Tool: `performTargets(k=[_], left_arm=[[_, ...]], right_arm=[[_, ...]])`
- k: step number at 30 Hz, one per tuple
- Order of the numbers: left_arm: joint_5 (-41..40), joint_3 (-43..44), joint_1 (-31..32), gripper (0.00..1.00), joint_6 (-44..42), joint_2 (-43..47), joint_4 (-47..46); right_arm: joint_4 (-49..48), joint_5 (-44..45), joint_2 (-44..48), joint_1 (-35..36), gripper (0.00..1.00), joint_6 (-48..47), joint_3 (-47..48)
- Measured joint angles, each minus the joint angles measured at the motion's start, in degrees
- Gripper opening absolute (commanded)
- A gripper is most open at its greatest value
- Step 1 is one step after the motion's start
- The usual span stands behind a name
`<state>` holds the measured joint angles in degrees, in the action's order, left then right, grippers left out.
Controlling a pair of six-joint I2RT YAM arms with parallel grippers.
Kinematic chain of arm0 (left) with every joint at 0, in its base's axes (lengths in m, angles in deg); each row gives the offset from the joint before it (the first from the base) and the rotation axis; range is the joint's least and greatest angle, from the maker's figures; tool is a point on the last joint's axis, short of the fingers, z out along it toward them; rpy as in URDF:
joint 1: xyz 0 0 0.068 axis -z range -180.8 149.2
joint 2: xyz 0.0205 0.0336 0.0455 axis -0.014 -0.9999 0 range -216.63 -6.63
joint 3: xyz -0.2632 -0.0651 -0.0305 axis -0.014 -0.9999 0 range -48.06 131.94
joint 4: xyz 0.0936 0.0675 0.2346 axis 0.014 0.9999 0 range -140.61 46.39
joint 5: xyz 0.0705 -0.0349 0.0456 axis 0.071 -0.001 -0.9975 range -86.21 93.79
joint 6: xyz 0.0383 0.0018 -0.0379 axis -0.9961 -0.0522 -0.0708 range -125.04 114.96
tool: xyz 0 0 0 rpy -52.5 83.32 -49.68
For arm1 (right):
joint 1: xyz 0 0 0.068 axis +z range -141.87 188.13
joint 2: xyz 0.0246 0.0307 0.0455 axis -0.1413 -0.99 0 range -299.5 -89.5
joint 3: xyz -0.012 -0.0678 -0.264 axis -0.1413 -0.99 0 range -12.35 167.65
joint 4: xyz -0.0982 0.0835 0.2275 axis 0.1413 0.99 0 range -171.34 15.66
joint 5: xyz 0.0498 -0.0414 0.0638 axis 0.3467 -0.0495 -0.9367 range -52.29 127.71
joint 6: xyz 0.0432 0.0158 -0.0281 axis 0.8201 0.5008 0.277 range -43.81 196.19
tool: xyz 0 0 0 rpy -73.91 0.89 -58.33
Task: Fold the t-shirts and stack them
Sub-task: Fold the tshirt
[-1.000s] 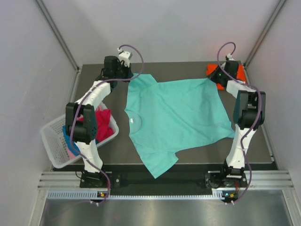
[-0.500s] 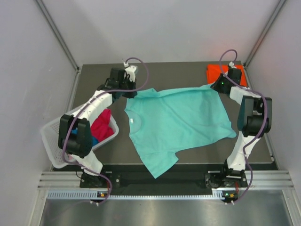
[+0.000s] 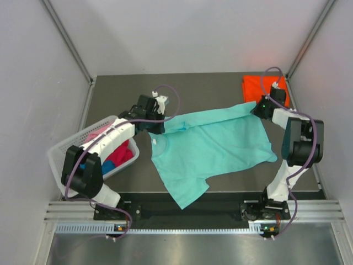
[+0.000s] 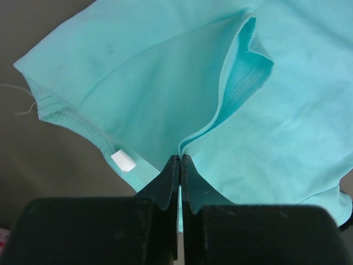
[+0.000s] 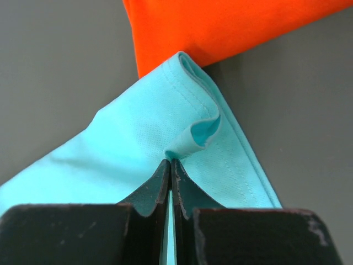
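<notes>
**Top external: both grippers clamped on the teal shirt's far edge**

Top external view has the left gripper [image 3: 160,127] closed on a corner of the teal shirt [image 3: 215,144], near the collar end. The right gripper [image 3: 257,108] is closed on the opposite far corner. Between the two grippers the shirt's far edge is lifted and folded over toward the near side. Most of the rest of the shirt lies flat on the table [image 3: 209,88], below and between them.

Left wrist view: the fingers are pressed together with a fold of teal cloth pinched at the tips. A hemmed sleeve opening [image 4: 242,72] is just ahead of the tips, and a white tag [image 4: 123,160] sits just left of them.

Right wrist view: the fingers are tight on a curled teal hem. A folded orange shirt [image 5: 220,27] lies just beyond the tips, with the teal corner overlapping its near edge.

A white basket [image 3: 58,160] is to the outer side of the left arm. It holds red [image 3: 118,152], blue [image 3: 83,165] and pink [image 3: 98,132] cloth.
</notes>
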<state>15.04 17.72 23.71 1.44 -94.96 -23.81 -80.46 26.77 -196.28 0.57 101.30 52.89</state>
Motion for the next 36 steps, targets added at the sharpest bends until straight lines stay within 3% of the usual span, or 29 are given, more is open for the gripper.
performTargets(k=[12, 16, 19, 29, 36], left_arm=[[-0.2, -5.4, 0.9, 0.02, 2.6, 5.5, 1.5], [1.9, -7.3, 1.9, 0.25, 3.5, 5.5, 2.1], [3.7, -7.1, 2.2, 0.29, 4.1, 5.5, 3.3], [4.9, 3.7, -1.9, 0.31, 5.6, 2.8, 6.1], [0.7, 13.4, -8.4, 0.33, 7.0, -12.7, 6.9]], right_arm=[[-0.3, 0.8, 3.4, -0.2, 0.03, 0.0, -3.0], [1.0, 1.5, 3.4, -0.3, 0.25, 0.0, -4.2], [3.1, 2.0, 3.4, -0.3, 0.32, 0.0, -3.5], [12.5, 1.5, 8.6, 0.4, 0.24, 1.0, 0.1], [13.8, 0.5, 9.2, 0.8, 0.27, 2.3, -0.8]])
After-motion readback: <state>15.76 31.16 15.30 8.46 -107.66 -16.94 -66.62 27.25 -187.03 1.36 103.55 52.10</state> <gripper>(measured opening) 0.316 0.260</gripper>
